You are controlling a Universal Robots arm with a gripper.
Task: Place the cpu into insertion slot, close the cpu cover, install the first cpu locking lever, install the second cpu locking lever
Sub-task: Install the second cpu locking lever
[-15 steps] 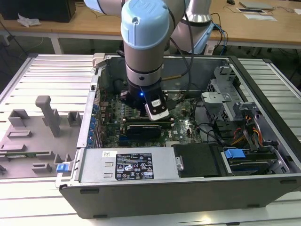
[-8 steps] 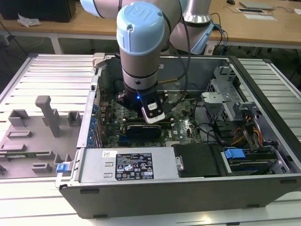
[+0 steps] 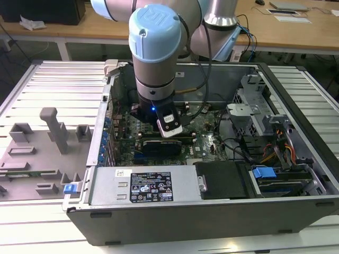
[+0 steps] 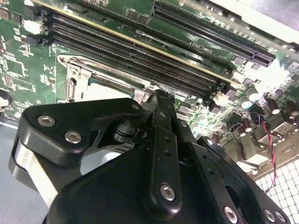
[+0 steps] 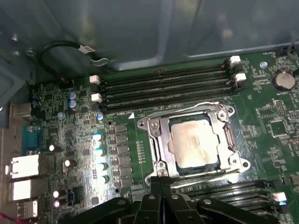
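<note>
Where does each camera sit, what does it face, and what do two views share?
Exterior view: off the arm, looking down into the open grey metal computer case; the pale blue arm reaches in.
First wrist view: on the wrist, facing the silvery square cpu under its thin metal frame cover; black gripper, fingers together.
Second wrist view: on the wrist, behind the gripper's body.
Both wrist views share the long black slots.
</note>
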